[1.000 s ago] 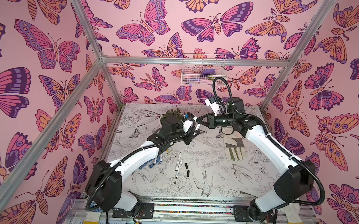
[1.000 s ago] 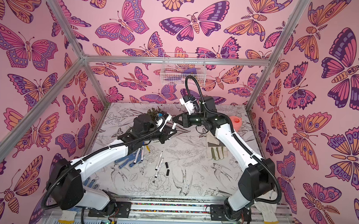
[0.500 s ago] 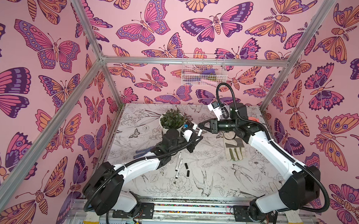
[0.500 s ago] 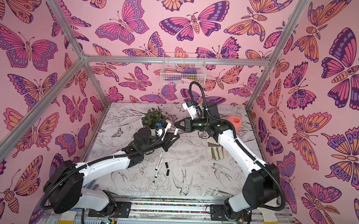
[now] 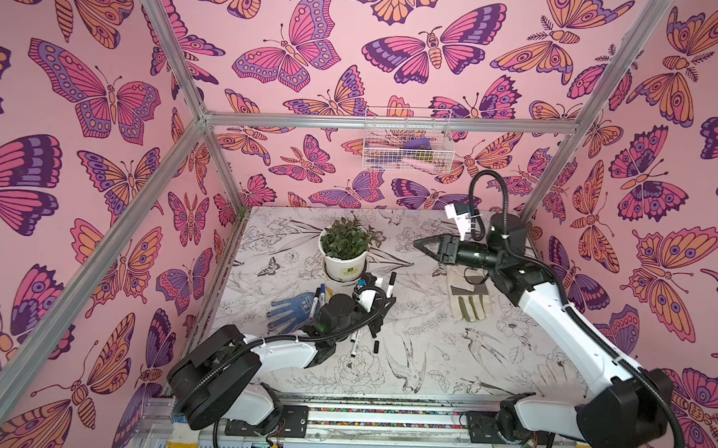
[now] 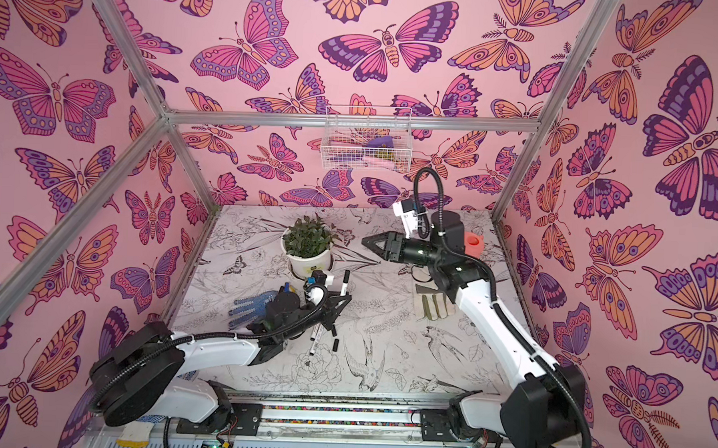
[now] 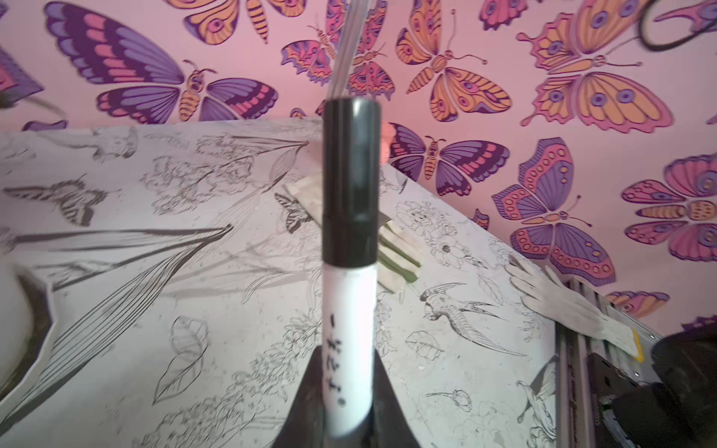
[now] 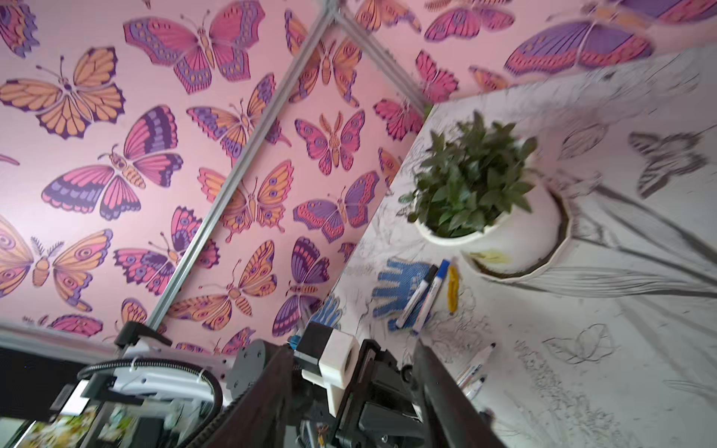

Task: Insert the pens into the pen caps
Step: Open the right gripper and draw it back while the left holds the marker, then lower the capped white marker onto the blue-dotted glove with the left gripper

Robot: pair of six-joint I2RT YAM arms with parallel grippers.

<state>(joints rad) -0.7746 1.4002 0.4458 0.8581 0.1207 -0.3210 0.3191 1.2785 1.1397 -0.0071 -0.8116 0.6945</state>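
Pulling apart since a second ago: right gripper (image 5: pixel 419 243) has backed off toward the right wall, fingers now parted and empty. Left gripper (image 7: pixel 341 391) has dropped lower, clamped on a pen (image 7: pixel 349 329) wearing a black cap (image 7: pixel 351 174), near the potted plant (image 5: pixel 343 249). On the bird-print table (image 5: pixel 426 361) lie loose pens (image 5: pixel 354 342) and two spare caps (image 5: pixel 377 346). Pink butterfly walls (image 5: pixel 105 97); wire basket (image 5: pixel 406 139) at the back.

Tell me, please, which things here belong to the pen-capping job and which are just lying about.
Job: held pen, its black cap, two capped pens, two loose pens, two loose caps.
Lying about: potted plant, blue glove, beige glove, yellow piece, wire basket.
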